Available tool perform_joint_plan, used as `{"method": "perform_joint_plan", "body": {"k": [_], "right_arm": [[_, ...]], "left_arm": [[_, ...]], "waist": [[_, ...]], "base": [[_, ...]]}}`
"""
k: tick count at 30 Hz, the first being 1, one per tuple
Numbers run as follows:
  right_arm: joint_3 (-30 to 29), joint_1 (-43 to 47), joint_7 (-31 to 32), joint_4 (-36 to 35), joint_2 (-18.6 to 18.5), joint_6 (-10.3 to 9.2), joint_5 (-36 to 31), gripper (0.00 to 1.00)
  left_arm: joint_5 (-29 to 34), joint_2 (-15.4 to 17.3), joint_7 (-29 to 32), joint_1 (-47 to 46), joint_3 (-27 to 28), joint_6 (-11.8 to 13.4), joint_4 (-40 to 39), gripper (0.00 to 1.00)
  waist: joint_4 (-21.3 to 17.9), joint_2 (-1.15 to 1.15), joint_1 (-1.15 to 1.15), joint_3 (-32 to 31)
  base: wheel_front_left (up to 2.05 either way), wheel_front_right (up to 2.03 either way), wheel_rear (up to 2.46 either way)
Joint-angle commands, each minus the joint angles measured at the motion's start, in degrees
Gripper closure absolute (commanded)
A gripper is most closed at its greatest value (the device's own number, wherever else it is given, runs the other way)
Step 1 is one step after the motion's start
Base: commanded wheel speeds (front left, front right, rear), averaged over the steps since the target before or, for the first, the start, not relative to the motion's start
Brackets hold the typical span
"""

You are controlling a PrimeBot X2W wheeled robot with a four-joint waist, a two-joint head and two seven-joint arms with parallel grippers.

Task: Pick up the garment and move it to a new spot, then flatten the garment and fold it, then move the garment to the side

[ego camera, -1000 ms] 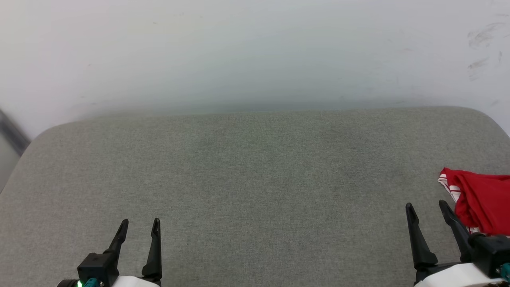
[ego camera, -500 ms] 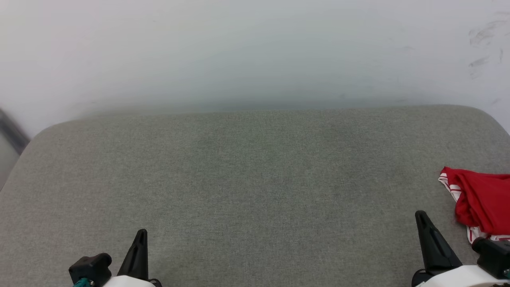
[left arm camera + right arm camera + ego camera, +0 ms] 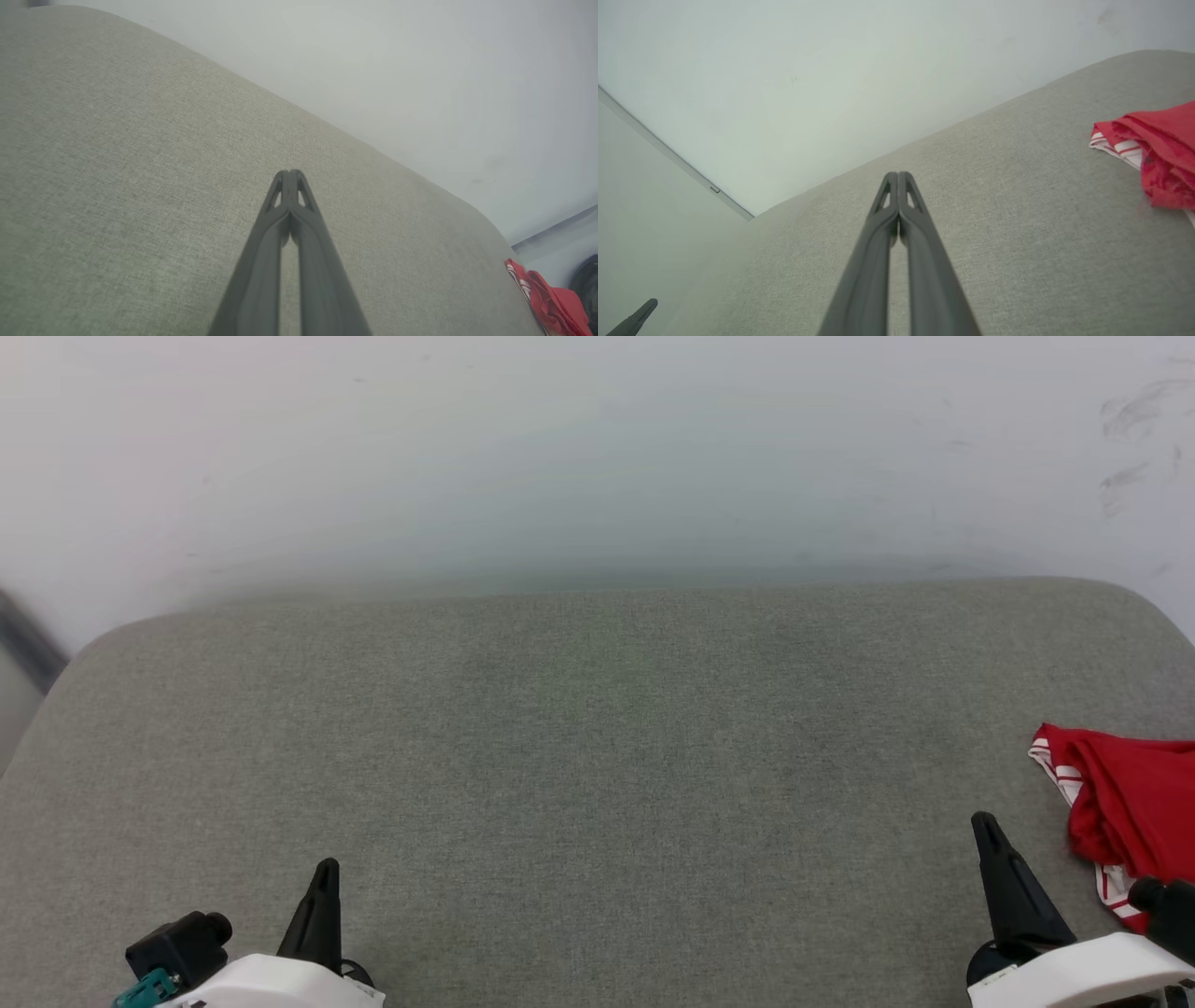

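Observation:
The garment (image 3: 1130,798) is a crumpled red heap with red-white striped trim at the right edge of the grey padded surface (image 3: 597,756); it also lies at the right in the right wrist view (image 3: 1153,149) and the far lower right in the left wrist view (image 3: 546,298). My right gripper (image 3: 986,829) is at the lower right, just left of the garment and apart from it, fingers pressed together on nothing (image 3: 897,176). My left gripper (image 3: 327,870) sits at the lower left, also shut and empty (image 3: 289,173).
A pale wall (image 3: 597,457) rises behind the surface's rounded far edge. A dark strip (image 3: 28,644) shows past the left corner. In the right wrist view the left gripper's tip (image 3: 640,313) pokes in at the lower left.
Both grippers have gone from open to shut on nothing. Both arms tilted and sank slightly. The garment has not moved.

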Motion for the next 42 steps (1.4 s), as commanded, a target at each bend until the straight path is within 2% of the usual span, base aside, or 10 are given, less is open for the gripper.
{"method": "perform_joint_plan", "body": {"k": [1, 19, 42], "right_arm": [[0.0, -1.8, 0.1, -0.2, -0.6, -0.01, 2.2, 1.00], [-0.1, -4.6, 0.8, 3.8, -0.9, -0.01, 17.6, 1.00], [-0.6, -7.4, 1.8, 7.8, -1.1, -0.02, 32.8, 1.00]], "left_arm": [[-1.8, 0.0, 0.4, -1.7, 0.7, -0.4, -0.4, 1.00], [-14.3, -2.0, 4.1, -3.8, 3.7, -2.6, 0.9, 1.00], [-26.8, -4.0, 7.9, -6.0, 6.6, -4.7, 2.3, 1.00]], "waist": [[0.0, 0.00, 0.00, 0.0], [-0.1, 0.00, -0.01, 0.5], [-0.3, 0.00, -0.01, 1.2]], "base": [[0.00, 0.00, 0.00], [0.00, 0.00, 0.00], [0.00, 0.00, 0.00]]}}
